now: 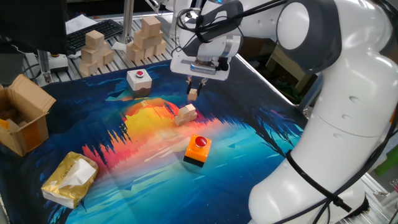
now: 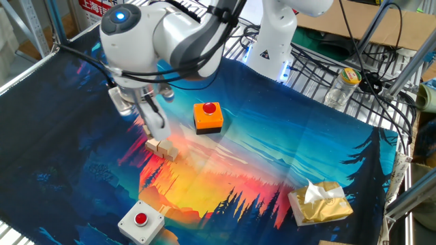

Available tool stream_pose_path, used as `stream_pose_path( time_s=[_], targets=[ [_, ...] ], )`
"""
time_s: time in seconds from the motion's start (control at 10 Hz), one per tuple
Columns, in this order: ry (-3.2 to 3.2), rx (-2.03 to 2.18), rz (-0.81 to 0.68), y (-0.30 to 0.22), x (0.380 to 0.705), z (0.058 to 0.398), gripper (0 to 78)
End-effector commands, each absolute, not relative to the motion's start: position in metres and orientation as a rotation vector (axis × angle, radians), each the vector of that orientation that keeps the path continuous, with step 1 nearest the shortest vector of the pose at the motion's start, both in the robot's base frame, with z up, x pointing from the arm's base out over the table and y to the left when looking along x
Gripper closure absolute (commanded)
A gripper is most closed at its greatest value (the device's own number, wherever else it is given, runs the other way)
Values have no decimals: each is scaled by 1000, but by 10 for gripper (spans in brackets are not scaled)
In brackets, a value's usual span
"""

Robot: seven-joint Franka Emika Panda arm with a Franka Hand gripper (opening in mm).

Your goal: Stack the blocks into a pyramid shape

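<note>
A robotics lab: a white arm (image 1: pixel 323 93) bolted beside a tabletop (image 1: pixel 249 149) draped in a printed sunset cloth, ringed by aluminium framing (image 2: pixel 30 30), slatted metal surfaces (image 2: pixel 320 82) and trailing black cables (image 2: pixel 368 61), with a keyboard (image 1: pixel 93 32) behind and push-button boxes (image 1: pixel 198 150) as test props.

Claw (image 2: pixel 155 129) tips visible, gripping a small wooden block; block cluster (image 1: pixel 186 114) too small to count cubes.

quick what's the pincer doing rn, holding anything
Pincer: shut on a small wooden block, held in the air above the block cluster on the mat.
</note>
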State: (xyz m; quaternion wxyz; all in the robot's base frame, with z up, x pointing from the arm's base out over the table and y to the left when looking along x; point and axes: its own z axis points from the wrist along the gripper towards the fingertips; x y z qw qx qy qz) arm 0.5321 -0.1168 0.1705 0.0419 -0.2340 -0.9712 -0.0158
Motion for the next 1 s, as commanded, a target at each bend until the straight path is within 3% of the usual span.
stream_pose_path(
  time_s=[0.1,0.6,1.0],
  targets=[
    [-2979,-590,-20,-109,523,167,758],
    [-3000,-549,77,-109,523,167,758],
    [-3000,-374,64,-109,518,165,758]
  ],
)
